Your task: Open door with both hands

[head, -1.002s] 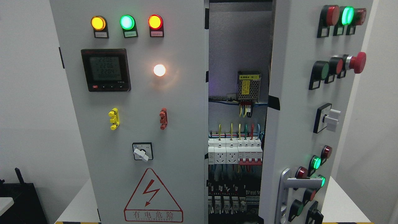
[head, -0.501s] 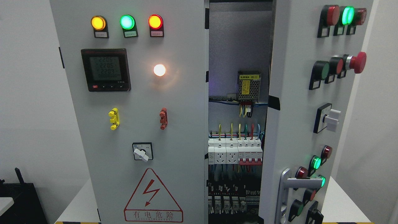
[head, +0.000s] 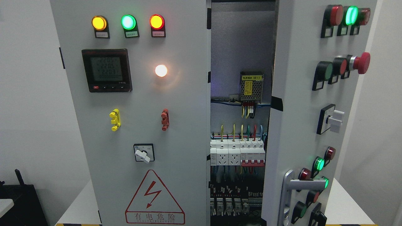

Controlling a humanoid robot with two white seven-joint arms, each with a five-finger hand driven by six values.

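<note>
A grey electrical cabinet fills the head view. Its left door (head: 176, 131) is flat towards me and carries four lamps, a meter (head: 106, 70) and a rotary switch (head: 143, 153). The right door (head: 298, 125) stands swung outward, showing its face at an angle with buttons and a silver lever handle (head: 293, 188) at the lower right. Between the doors a gap shows breakers (head: 237, 152) and wiring inside. Neither hand nor arm appears anywhere in the picture.
The cabinet stands on a white table (head: 78, 204). A black object (head: 19, 201) sits at the lower left by the wall. A red emergency button (head: 361, 62) and a white switch knob (head: 335, 121) stick out from the right door.
Only the meter's digits flicker; the doors and everything else stay as they were.
</note>
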